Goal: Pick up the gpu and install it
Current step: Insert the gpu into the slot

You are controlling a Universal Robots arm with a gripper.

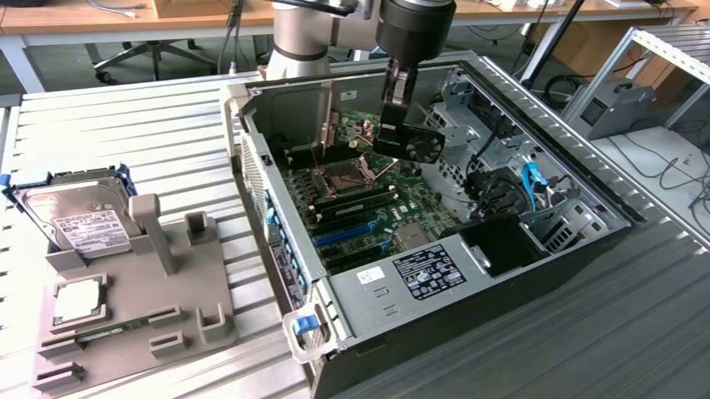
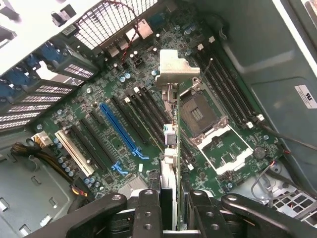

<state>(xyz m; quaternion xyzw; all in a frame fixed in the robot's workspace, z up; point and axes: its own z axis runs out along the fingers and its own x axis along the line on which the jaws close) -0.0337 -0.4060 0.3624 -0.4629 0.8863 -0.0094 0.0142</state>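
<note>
My gripper (image 1: 395, 125) hangs over the open computer case (image 1: 578, 160), shut on the gpu (image 1: 414, 143). The card's black cooler block with its round fan faces the exterior view's camera. In the wrist view the gpu (image 2: 171, 135) appears edge-on between my fingers (image 2: 148, 214), and its silver end bracket (image 2: 174, 67) points away from the camera. It hovers above the green motherboard (image 2: 94, 99) without touching it, between the long blue slot (image 2: 122, 130) and the processor socket (image 2: 204, 115). That motherboard (image 1: 413, 198) lies flat on the case floor.
A grey holder fixture (image 1: 150, 309) at the exterior view's left carries a silver hard drive (image 1: 76, 218), a silver chip (image 1: 78, 300) and a narrow memory stick (image 1: 111, 325). Inside the case are the power supply (image 1: 427, 272), drive bays and blue cables (image 1: 530, 184).
</note>
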